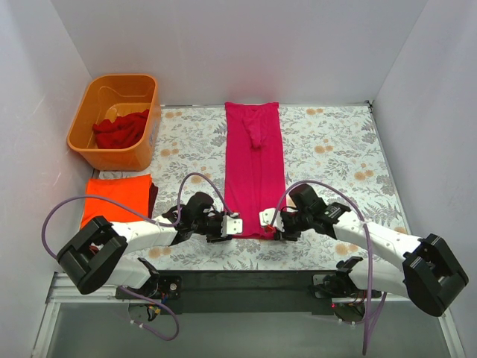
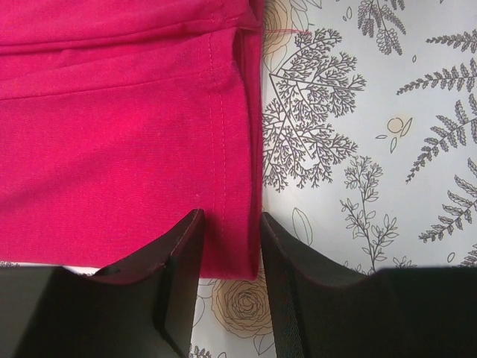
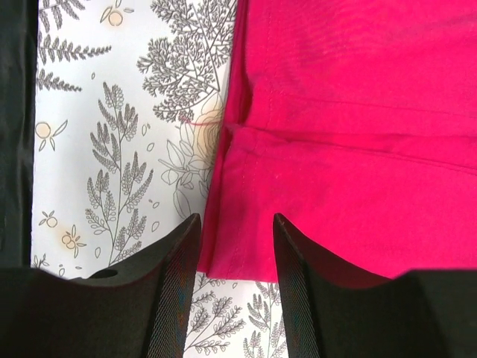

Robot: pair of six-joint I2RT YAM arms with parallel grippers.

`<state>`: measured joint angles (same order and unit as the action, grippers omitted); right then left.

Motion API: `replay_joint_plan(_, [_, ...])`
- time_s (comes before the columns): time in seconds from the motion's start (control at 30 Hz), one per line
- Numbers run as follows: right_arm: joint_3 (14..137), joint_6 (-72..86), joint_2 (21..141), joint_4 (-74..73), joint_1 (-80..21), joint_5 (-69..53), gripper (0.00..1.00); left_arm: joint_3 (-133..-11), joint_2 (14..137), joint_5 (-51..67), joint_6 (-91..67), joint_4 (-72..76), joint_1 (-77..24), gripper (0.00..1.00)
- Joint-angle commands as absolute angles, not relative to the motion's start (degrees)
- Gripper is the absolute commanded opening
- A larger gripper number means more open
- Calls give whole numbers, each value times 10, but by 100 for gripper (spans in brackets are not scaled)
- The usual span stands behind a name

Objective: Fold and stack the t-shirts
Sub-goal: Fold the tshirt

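Straddling the near corners of the pink t-shirt [image 1: 255, 168] with both hands.
The shirt lay mid-surface [image 1: 335, 149] as a narrow strip, its long axis running near to far. The left hand [image 1: 232, 224] sat at its near left corner and the right hand [image 1: 267, 218] at its near right corner, both equally close. Each had its fingers part-way apart with the cloth edge between them; whether either had pinched the cloth could not be told. Carrying the near end toward the far end looked like the likely next fold. A folded orange t-shirt [image 1: 119, 195] lay near left; a red t-shirt [image 1: 119, 133] sat in the tub [image 1: 82, 142], far left.
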<state>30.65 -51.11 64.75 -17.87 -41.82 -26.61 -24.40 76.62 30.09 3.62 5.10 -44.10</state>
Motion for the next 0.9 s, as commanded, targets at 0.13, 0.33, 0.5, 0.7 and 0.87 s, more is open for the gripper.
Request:
replay_joint_plan(0.13, [331, -480, 678, -190, -423, -280, 47, -256, 764, 313, 47, 46, -444, 35])
replay_joint_plan(0.33, [316, -494, 714, -175, -423, -262, 47, -260, 770, 317, 54, 36, -444, 35])
replay_joint_plan(0.5, [297, -504, 724, -164, -423, -254, 47, -261, 773, 321, 58, 30, -444, 35])
replay_joint_plan(0.7, [282, -505, 739, -139, -423, -216, 40, -264, 768, 342, 73, 4, -444, 36])
replay_joint_plan(0.87, [267, -507, 749, -126, -423, -179, 25, -291, 792, 343, 80, -39, -444, 33])
